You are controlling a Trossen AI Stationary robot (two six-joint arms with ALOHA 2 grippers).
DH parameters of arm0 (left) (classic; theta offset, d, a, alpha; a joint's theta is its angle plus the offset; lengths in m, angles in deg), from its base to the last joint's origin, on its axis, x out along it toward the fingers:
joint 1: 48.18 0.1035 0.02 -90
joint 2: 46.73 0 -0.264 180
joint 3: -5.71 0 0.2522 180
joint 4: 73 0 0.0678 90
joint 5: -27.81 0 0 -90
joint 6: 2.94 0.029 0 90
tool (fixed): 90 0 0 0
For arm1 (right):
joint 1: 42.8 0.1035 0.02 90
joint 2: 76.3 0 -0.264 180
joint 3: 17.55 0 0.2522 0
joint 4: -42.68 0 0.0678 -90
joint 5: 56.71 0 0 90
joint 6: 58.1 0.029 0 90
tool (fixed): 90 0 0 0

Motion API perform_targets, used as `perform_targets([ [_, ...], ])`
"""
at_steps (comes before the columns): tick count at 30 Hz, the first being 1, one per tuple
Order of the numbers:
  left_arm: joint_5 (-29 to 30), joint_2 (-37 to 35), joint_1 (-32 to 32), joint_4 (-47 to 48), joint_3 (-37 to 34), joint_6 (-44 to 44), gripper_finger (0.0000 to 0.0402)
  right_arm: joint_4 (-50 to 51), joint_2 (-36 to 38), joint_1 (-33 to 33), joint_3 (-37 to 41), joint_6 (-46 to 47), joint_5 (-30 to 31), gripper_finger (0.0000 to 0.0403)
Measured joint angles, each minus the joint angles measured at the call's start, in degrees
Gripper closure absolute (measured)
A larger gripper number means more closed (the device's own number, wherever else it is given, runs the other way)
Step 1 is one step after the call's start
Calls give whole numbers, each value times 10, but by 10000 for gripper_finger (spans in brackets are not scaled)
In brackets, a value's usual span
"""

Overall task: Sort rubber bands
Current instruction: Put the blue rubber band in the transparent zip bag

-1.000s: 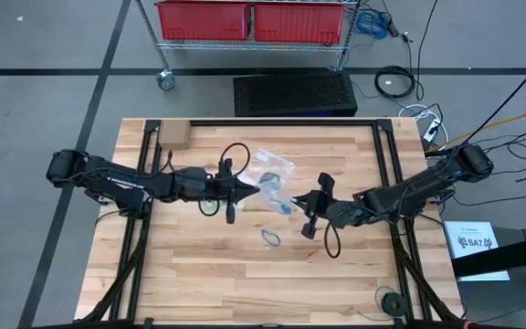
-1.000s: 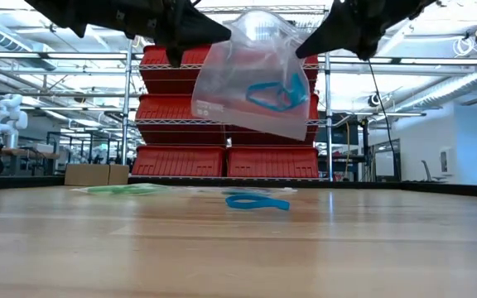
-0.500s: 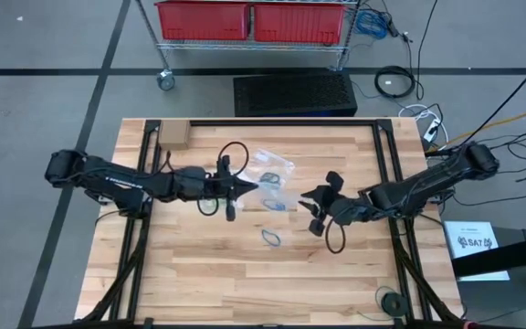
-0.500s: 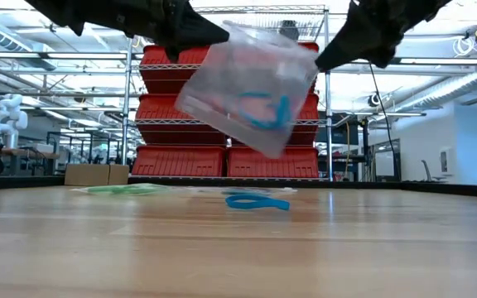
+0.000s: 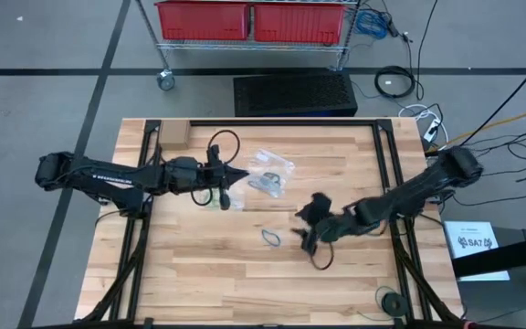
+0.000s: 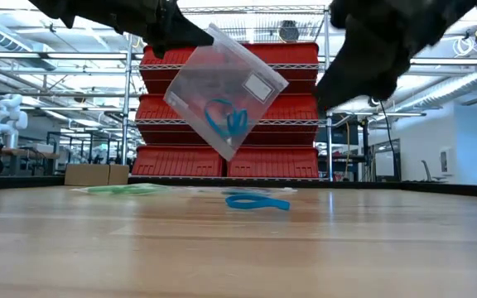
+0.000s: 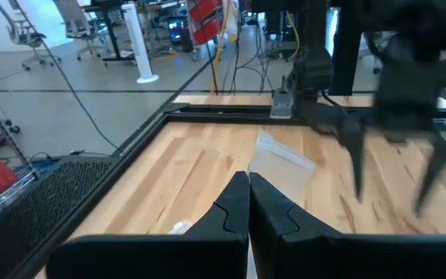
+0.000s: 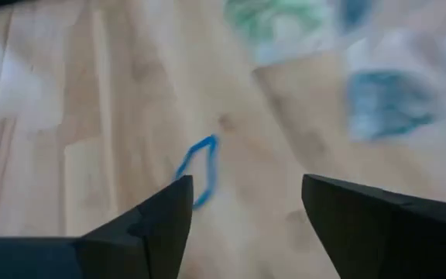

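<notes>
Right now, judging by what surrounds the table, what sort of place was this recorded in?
Most likely a robotics lab or workshop. Metal shelving stacked with red storage bins stands behind the wooden table, cables lie coiled on the floor, and more workbenches and a small white robot arm show farther back.

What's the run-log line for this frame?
left gripper: shut on clear bag, lifted, blue bands inside | right gripper: open, empty, over loose blue band | phase: reaching for band

Wooden table (image 5: 199, 274), blue rubber band (image 5: 271, 238) laid mid-table, clear bags (image 5: 272, 170) and cardboard box (image 5: 173, 135) rested farther back.
</notes>
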Motion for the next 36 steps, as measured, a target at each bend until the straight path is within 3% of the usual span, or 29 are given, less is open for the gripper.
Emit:
perform_targets([
  [7, 0, -1, 0, 0, 0, -4, 402, -52, -159, 9, -68, 13, 1, 167],
  [15, -8, -1, -4, 21, 0, -5, 401, 64, -309, 9, -218, 0, 10, 167],
  [22, -10, -1, -13, 25, 0, -5, 402, 163, -363, 8, -306, 42, 37, 175],
  [26, -10, -1, -18, 25, 0, -5, 402, 169, -370, -2, -308, 51, 28, 226],
  [33, -19, -1, -18, 28, 0, -1, 402, 164, -375, -45, -308, -9, -59, 380],
  [36, -28, -1, -18, 30, 0, -1, 402, 168, -363, -47, -307, -32, -68, 394],
])
